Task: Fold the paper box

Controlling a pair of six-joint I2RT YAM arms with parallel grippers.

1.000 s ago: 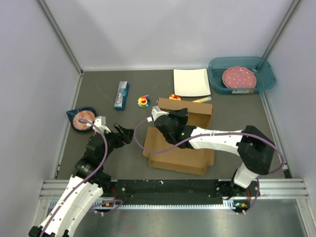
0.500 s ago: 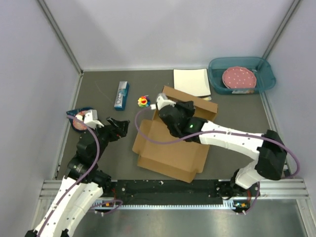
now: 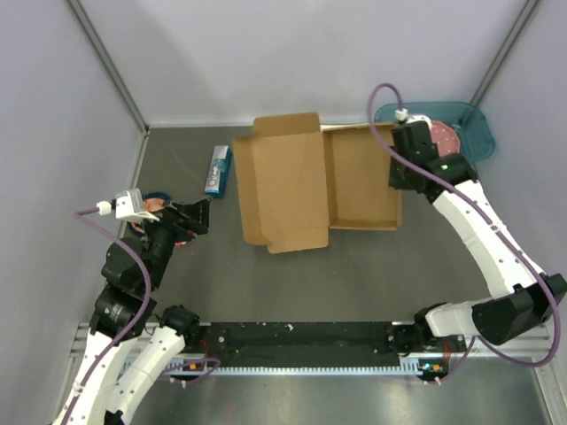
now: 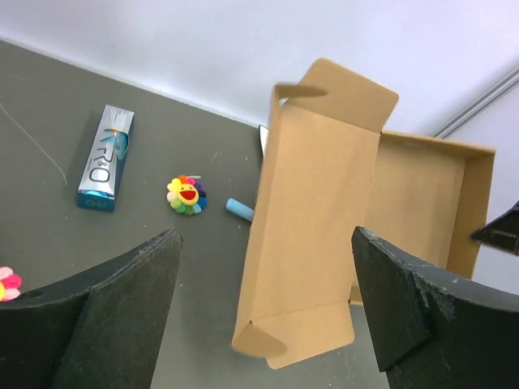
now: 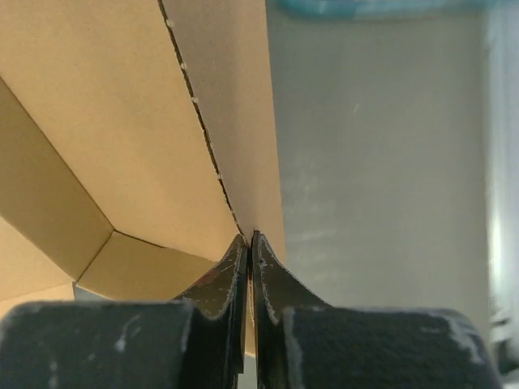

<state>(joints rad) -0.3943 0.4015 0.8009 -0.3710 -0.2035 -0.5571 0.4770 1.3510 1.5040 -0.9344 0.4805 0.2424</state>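
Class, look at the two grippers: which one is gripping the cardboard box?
The right gripper, pinched shut on the right-hand wall of the paper box. The left gripper stands wide open, apart from the box, holding nothing.

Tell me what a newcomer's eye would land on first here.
The brown paper box, spread open with lid and tray side by side, dominates the middle of the table. The right gripper pinches its right wall, while the left gripper hangs open at the left.
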